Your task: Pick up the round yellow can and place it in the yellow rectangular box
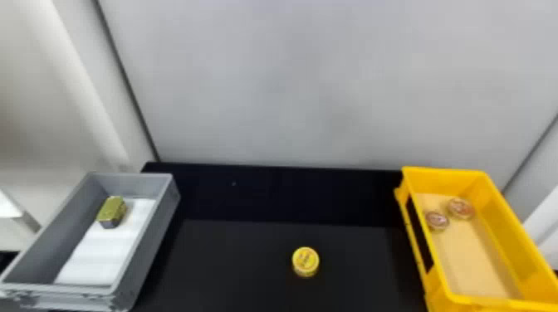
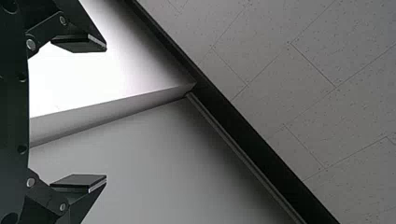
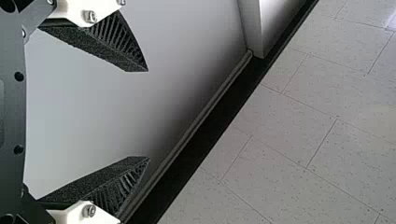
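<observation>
The right claw [image 3: 148,115] is released, its ribbed black fingers spread well apart with nothing between them; beyond the tips lie a pale wall and tiled panels. The left claw [image 2: 106,113] is parted too and holds nothing, facing much the same kind of wall and tiles.

Farther out, in the head view, the round yellow can [image 1: 305,261] sits on the black tabletop [image 1: 265,286], flat end down and lid up, so its axis runs upright. It lies just to the robot's right of centre — between the two boxes, well apart from both. Its exact bearing from either claw I cannot tell, but the right arm looks the likelier one, since the yellow rectangular box [image 1: 442,286] stands on that side. Two round tins [image 1: 448,213] rest inside towards its far end, leaving bare floor nearer the robot.

On the robot's left, the grey box [image 1: 149,244] holds a gold tin [image 1: 111,209] on white lining.

The step in hand seems to be the first reach — a grip across the can's round sides should suit it.
</observation>
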Available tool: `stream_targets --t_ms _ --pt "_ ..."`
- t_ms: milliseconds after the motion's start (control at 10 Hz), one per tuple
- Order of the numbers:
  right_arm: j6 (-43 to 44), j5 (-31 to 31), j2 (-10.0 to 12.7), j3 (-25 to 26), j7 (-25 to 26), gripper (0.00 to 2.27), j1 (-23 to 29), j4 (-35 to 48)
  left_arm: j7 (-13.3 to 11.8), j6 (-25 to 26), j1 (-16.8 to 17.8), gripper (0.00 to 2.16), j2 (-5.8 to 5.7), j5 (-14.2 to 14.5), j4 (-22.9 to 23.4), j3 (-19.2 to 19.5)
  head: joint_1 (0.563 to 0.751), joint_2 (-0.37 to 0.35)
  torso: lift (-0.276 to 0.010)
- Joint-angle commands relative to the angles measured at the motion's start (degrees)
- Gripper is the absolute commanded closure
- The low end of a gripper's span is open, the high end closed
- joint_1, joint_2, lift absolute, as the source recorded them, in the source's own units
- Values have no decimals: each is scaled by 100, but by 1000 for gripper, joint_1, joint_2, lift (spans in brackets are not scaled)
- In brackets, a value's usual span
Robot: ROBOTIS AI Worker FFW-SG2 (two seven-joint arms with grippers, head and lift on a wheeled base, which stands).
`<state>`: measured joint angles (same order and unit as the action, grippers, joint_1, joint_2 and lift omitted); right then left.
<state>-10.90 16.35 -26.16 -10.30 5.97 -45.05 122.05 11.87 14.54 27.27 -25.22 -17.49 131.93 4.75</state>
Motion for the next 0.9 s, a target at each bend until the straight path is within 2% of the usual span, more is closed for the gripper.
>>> stream_targets --t_ms 0,200,300,600,700,800 --pt "-71 0 5 -7 -8 119 22 -6 0 32 7 265 -19 0 0 -26 663 54 -10" --pt "-299 -123 49 -16 -35 119 110 -6 0 50 -2 265 7 9 0 -70 663 54 -10" --pt "-642 -378 172 81 -131 121 198 3 0 50 -2 265 25 9 8 -70 663 54 -10" --pt "-2674 -1099 858 503 -817 157 488 -50 9 6 -46 265 131 26 17 -61 663 54 -10" --pt "-3131 -1178 1139 670 -1239 168 602 -261 9 6 -72 265 139 53 17 -61 663 54 -10" --pt "-3711 -1187 1324 784 -1538 167 717 -401 9 6 -90 265 157 53 0 -97 663 54 -10"
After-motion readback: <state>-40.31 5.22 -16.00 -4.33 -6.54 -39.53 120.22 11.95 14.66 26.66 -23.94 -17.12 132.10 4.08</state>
